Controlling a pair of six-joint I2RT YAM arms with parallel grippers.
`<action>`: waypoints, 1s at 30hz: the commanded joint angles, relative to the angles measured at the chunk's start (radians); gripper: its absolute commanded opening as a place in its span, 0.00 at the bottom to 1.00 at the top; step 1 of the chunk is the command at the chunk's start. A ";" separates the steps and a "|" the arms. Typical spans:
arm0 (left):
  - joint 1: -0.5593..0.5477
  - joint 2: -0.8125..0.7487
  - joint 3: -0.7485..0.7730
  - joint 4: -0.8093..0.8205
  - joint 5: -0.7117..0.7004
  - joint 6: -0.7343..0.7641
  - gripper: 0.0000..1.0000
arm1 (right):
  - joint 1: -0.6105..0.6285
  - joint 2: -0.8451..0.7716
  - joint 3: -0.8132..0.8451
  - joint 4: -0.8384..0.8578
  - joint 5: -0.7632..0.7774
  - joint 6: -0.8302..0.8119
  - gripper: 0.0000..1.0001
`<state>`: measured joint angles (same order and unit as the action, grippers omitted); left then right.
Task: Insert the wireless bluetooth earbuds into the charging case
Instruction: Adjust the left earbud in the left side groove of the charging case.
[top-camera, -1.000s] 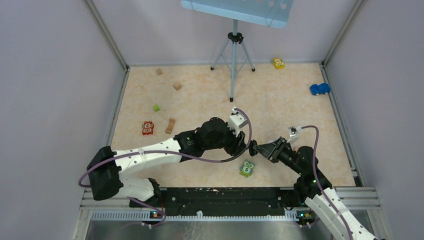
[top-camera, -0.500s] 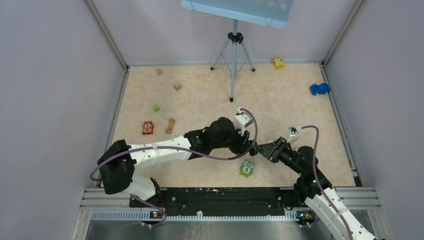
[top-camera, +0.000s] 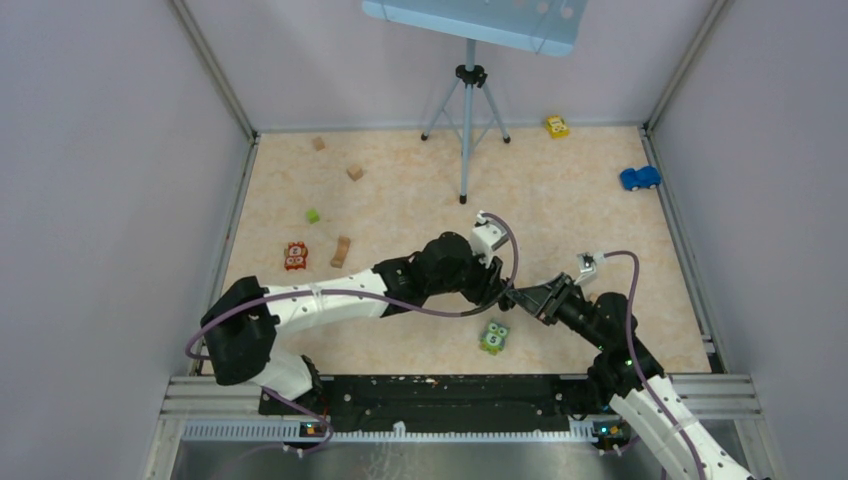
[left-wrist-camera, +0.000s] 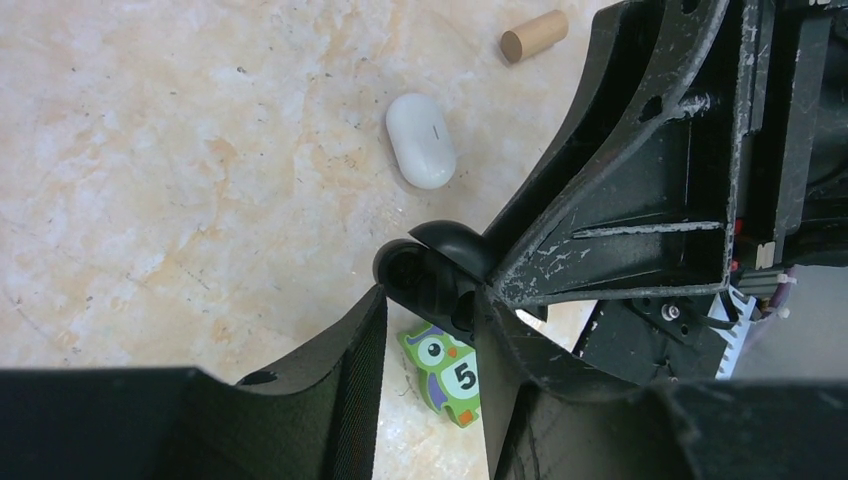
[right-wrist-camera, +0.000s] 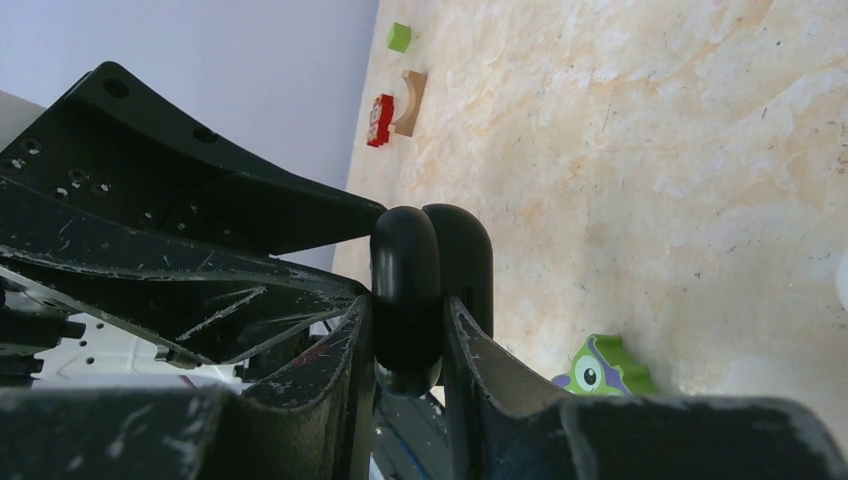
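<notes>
Step in hand, as I judge it: closing the black case's lid. The right gripper (right-wrist-camera: 408, 325) pinches the case low. Best to hold that grip firm and work only at the lid, slowly.

The left gripper (left-wrist-camera: 432, 310) meets it mid-frame in the overhead view, fingers parted astride the case's end; whether they touch it I cannot tell.

The left arm (top-camera: 320, 300) stretches in from lower left and the right arm (top-camera: 610, 330) angles in from lower right.

A white case (left-wrist-camera: 420, 140) lies on the table (left-wrist-camera: 150, 150), upper middle of the left wrist view. No earbuds are visible.

green owl block (top-camera: 494, 337) | tripod (top-camera: 470, 75) | blue car (top-camera: 640, 178) | yellow car (top-camera: 557, 126) | green cube (top-camera: 313, 215)
</notes>
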<state>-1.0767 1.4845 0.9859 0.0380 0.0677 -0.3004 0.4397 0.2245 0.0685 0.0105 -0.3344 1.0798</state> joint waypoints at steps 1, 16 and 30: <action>0.008 0.023 0.058 0.042 0.024 0.005 0.42 | -0.003 -0.003 0.043 0.039 -0.005 0.009 0.05; 0.017 0.061 0.102 -0.024 -0.005 -0.007 0.30 | -0.003 -0.013 0.040 0.030 0.001 0.009 0.05; 0.053 0.031 0.085 -0.047 0.078 0.005 0.29 | -0.004 -0.033 0.042 0.005 0.021 0.008 0.05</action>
<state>-1.0359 1.5429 1.0496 -0.0235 0.0982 -0.3004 0.4397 0.2043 0.0685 -0.0158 -0.3222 1.0847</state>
